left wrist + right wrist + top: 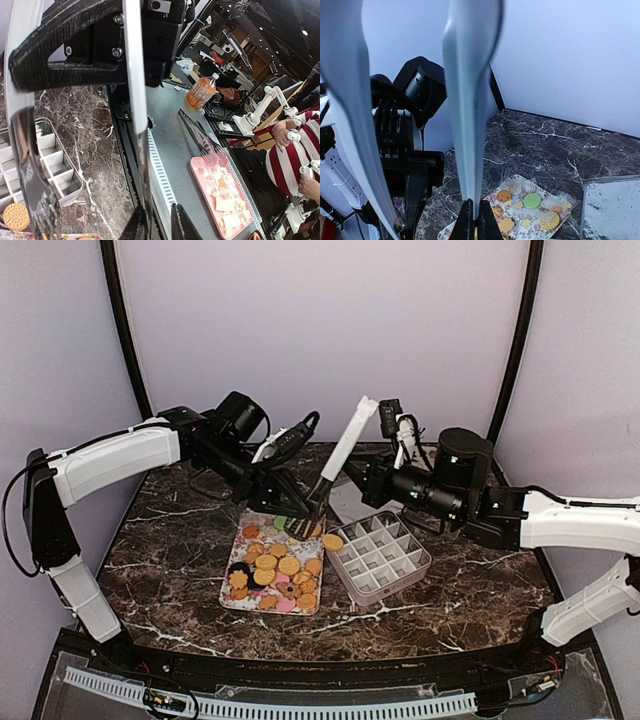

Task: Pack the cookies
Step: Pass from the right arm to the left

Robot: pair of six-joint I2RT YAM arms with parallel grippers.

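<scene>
- My left jaws are released: in the left wrist view their two dark, pointed fingertips [181, 226] stand a little apart. A thin white strip lies edge-on against the inner face of one tip, and the other tip is clear of it.
- Just beneath those jaws sits a rectangular plate [232, 602] with a floral print. It carries the cookies [266, 562], which are round and flower-shaped. Most are golden-tan, a few pink, one green, a couple almost black.
- Between my two sets of jaws run the tongs [345, 445], with long pale arms and a dark slotted head. The left wrist view alone shows one arm polished like a mirror.
- Just past the tong head lies a lone cookie [332, 541], tan with a stamped, dotted rim and no readable writing. It touches the corner of the divided box [390, 590], and I cannot tell whether it is inside.
- That box is pale translucent plastic, gridded into square cells, below my right jaws.
- My right jaws are clenched on one tong arm: in the right wrist view their fingertips [466, 222] press together at its foot.
- The tabletop [180, 540] is dark brown marble with white veins.
- Only the left wrist view looks beyond the tabletop, to a bottle [201, 92] with an unreadable orange label.
</scene>
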